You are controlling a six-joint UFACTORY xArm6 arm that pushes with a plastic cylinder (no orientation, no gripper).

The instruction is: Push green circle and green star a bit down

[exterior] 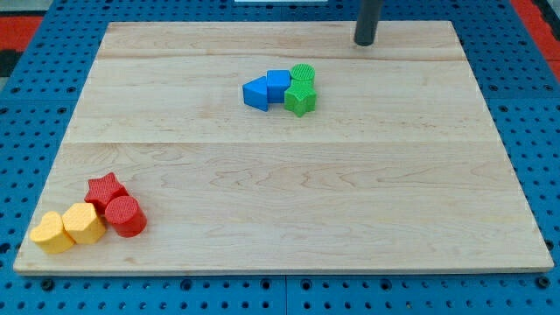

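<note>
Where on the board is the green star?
The green star sits upper centre, directly below the green circle, right of the blue cube.

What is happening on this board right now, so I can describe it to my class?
My tip sits near the view's top, above and to the right of the green circle and green star, touching neither. Those two sit against a blue cube and blue triangle. Nothing is being pushed at this moment.
</note>
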